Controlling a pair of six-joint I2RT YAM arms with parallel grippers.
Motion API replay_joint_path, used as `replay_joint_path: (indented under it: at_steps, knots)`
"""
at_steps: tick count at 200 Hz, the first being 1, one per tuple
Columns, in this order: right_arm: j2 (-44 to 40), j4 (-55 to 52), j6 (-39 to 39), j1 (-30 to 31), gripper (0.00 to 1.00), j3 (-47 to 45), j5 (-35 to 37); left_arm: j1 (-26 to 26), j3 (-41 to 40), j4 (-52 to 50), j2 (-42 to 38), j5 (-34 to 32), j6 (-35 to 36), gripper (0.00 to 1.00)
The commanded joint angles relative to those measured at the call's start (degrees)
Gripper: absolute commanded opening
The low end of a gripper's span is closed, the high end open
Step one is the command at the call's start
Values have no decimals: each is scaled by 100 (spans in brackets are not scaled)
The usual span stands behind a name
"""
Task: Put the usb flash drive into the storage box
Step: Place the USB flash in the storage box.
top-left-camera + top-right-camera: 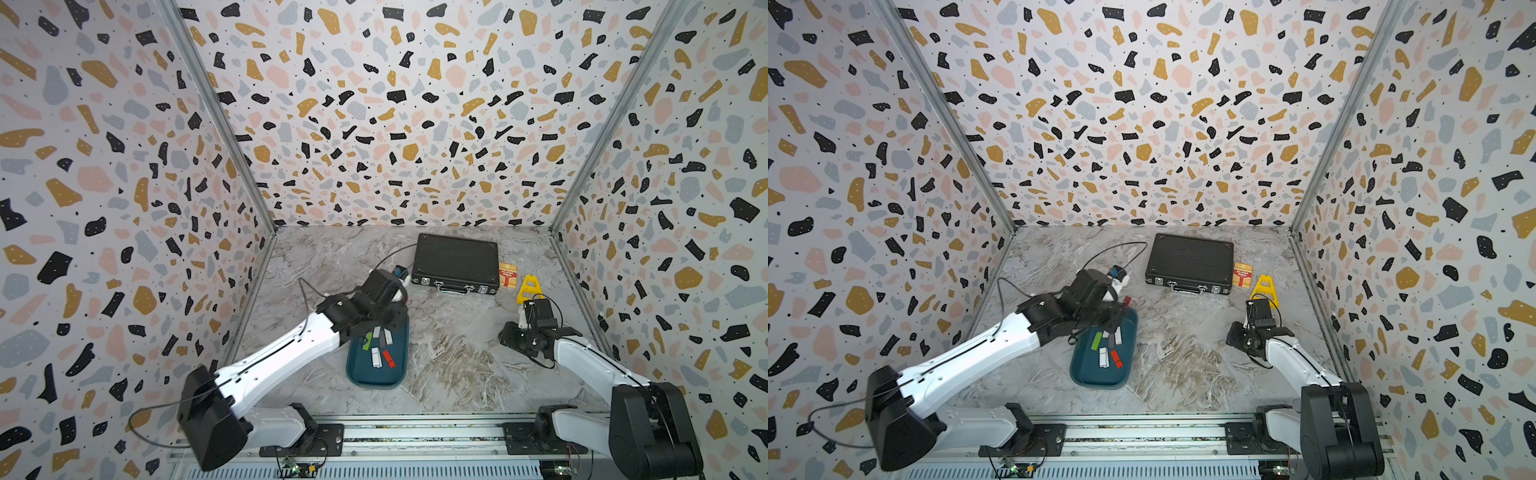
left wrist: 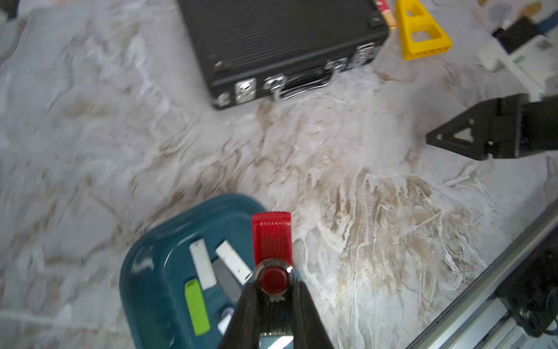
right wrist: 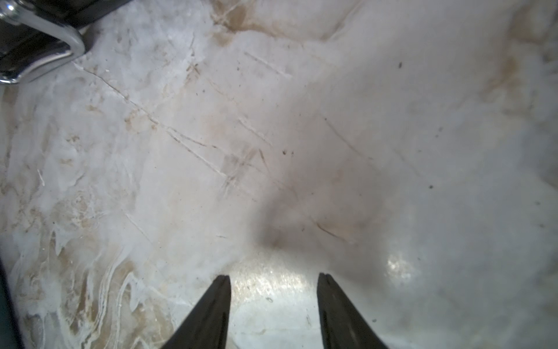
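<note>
- Left gripper (image 2: pixel 276 285) clamps the red flash drive (image 2: pixel 271 241) by its swivel end, just beside the blue storage box's (image 1: pixel 1096 376) far rim, lower centre in a top view.
- Right gripper (image 3: pixel 273 281) sits parted, empty.
- Best handling: carry the drive inward over the box floor, lower it, and release clear of the sticks (image 1: pixel 1104 357) inside.

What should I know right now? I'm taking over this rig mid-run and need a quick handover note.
Left gripper: shut on the red usb flash drive, held by the far rim of the storage box, not yet released.
Right gripper: open, empty, over the table.
Done: pickup; several other sticks already lie in the box.
To do: bring the drive over the box and let go.
</note>
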Motion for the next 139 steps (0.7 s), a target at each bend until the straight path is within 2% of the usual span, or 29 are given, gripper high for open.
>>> replay_joint_path:
  at_steps: [1, 35, 68, 107, 139]
  knots:
    - [-145, -26, 6, -16, 51, -12, 10, 170, -926, 65, -219, -133, -848, 19]
    - [-182, -46, 6, -16, 52, -9, 39, 211, -1375, 510, 10, 32, -949, 22]
    - [-210, -58, 3, -23, 52, -12, 60, 209, -1377, 713, 400, -55, -969, 24]
    - [-189, -84, 4, -18, 52, 1, 71, 209, -1282, 737, 370, -14, -890, 49]
    - [-373, -93, -12, -23, 53, -32, 93, 209, -1033, 411, 54, -339, -819, 58]
